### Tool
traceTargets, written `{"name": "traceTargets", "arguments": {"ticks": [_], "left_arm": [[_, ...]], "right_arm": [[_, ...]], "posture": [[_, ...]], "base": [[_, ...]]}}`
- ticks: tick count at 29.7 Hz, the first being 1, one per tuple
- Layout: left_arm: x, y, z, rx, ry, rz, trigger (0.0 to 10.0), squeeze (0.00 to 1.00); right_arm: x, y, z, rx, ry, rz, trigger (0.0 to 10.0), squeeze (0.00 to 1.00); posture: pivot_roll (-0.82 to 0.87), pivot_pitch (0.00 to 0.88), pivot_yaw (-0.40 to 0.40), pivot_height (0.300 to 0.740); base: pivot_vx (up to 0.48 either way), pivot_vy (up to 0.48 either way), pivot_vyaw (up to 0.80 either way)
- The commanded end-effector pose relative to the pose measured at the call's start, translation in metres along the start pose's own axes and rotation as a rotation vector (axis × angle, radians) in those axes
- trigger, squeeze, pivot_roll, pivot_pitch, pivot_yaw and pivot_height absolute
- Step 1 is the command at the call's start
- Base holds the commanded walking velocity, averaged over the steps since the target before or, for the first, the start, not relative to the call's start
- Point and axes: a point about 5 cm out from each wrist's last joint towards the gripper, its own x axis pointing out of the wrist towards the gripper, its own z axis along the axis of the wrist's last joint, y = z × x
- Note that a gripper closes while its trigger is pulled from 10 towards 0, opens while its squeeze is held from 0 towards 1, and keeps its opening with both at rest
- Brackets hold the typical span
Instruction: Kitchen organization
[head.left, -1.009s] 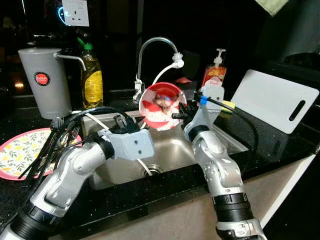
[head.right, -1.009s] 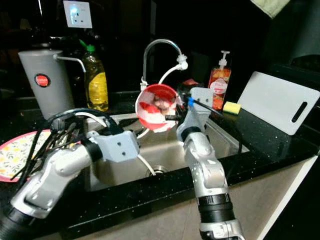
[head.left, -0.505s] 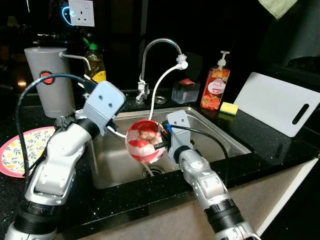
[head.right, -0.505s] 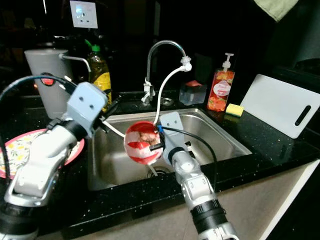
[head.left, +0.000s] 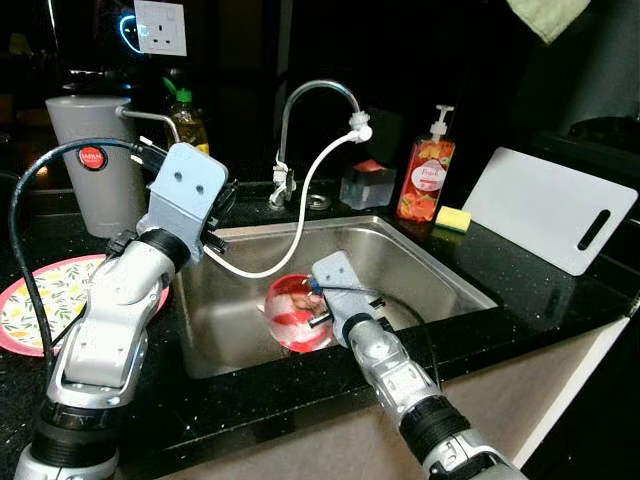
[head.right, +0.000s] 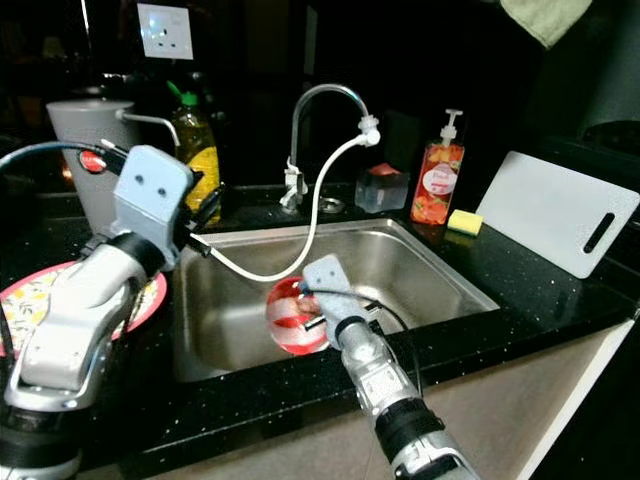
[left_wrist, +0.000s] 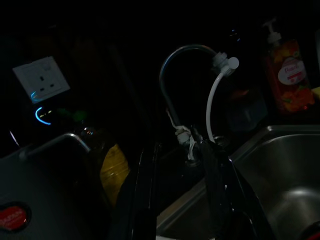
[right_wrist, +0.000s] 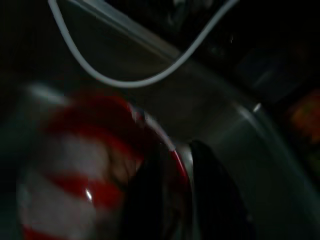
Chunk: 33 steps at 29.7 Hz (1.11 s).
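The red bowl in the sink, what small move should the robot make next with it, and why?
Probably lower the red bowl a little further and rest it on the sink floor. The right gripper is clamped on the bowl's rim and holds it tilted low in the basin, and the left gripper is empty, so the bowl should be steadied first.

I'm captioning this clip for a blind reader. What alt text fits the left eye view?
The right gripper holds a red and white bowl by its rim, low in the steel sink. The left gripper is empty near the sink's left edge.
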Motion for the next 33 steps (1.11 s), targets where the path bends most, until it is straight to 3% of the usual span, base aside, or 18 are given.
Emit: {"name": "traceTargets", "arguments": {"ticks": [1,2,3,4,7,11,15,16,19,20,21,26,28,29,33], "left_arm": [[-0.001,-0.003,0.0,-0.017,0.005,-0.005,10.0,0.0],[-0.001,-0.003,0.0,-0.018,0.007,-0.004,10.0,0.0],[-0.001,-0.003,0.0,-0.019,0.009,-0.002,10.0,0.0],[-0.001,-0.003,0.0,-0.02,0.011,-0.001,10.0,0.0],[-0.002,-0.003,-0.001,-0.031,0.019,0.008,10.0,0.0],[-0.002,-0.002,-0.002,-0.059,0.029,0.024,10.0,0.0],[-0.002,0.002,-0.008,-0.146,0.082,0.061,10.0,0.0],[-0.002,0.002,-0.008,-0.146,0.082,0.061,10.0,0.0],[-0.004,0.003,-0.019,-0.285,0.176,0.08,10.0,0.0],[-0.009,-0.006,-0.03,-0.377,0.256,0.015,10.0,0.0],[-0.012,-0.011,-0.034,-0.398,0.282,-0.024,10.0,0.0],[-0.014,-0.013,-0.043,-0.404,0.363,0.026,10.0,0.0],[-0.016,-0.01,-0.051,-0.39,0.44,0.061,10.0,0.0],[-0.021,-0.004,-0.061,-0.397,0.534,0.104,10.0,0.0],[-0.027,0.006,-0.068,-0.382,0.63,0.171,10.0,0.0]], "right_arm": [[-0.001,-0.001,-0.005,-0.051,-0.009,-0.01,10.0,1.0],[0.0,-0.001,-0.005,-0.051,-0.011,-0.01,10.0,1.0],[-0.001,-0.005,0.001,-0.009,-0.049,-0.035,10.0,0.0],[-0.001,-0.009,0.005,0.022,-0.077,-0.054,10.0,0.0],[-0.005,-0.036,0.033,0.231,-0.237,-0.177,10.0,0.0],[-0.011,-0.056,0.053,0.341,-0.332,-0.239,10.0,0.0],[-0.019,-0.08,0.084,0.489,-0.445,-0.231,10.0,0.0],[-0.019,-0.08,0.084,0.489,-0.445,-0.231,10.0,0.0],[-0.036,-0.097,0.11,0.586,-0.558,-0.192,10.0,0.0],[-0.042,-0.096,0.114,0.604,-0.573,-0.151,10.0,0.0],[-0.044,-0.094,0.114,0.602,-0.572,-0.136,10.0,0.0],[-0.046,-0.085,0.105,0.541,-0.534,-0.099,10.0,0.0],[-0.047,-0.084,0.101,0.553,-0.502,-0.098,10.0,0.0],[-0.048,-0.085,0.096,0.56,-0.479,-0.103,10.0,0.0],[-0.051,-0.086,0.091,0.561,-0.451,-0.104,10.0,0.0]], "posture": [[0.0,0.0,-0.116,0.74],[0.0,0.0,-0.116,0.74],[-0.01,0.0,-0.114,0.74],[-0.01,0.0,-0.114,0.74],[-0.01,0.0,-0.112,0.74],[-0.01,0.0,-0.109,0.74],[-0.01,0.0,-0.106,0.74],[-0.01,0.0,-0.106,0.74],[-0.02,0.0,-0.102,0.74],[-0.03,0.0,-0.098,0.74],[-0.03,0.0,-0.098,0.74],[-0.03,0.0,-0.096,0.74],[-0.03,0.0,-0.092,0.74],[-0.03,0.0,-0.088,0.74],[-0.03,0.0,-0.082,0.74]], "base": [[0.0,0.0,0.0],[0.0,0.0,0.0],[0.0,0.0,0.0],[0.0,0.0,0.0],[0.0,0.0,0.0],[0.0,0.0,0.0],[0.0,0.0,0.0],[0.0,0.0,0.0],[0.0,0.0,0.0],[0.0,0.0,0.0],[0.0,0.0,0.0],[0.0,0.0,0.0],[0.0,0.0,0.0],[0.0,0.0,0.0],[0.0,0.0,0.0]]}}
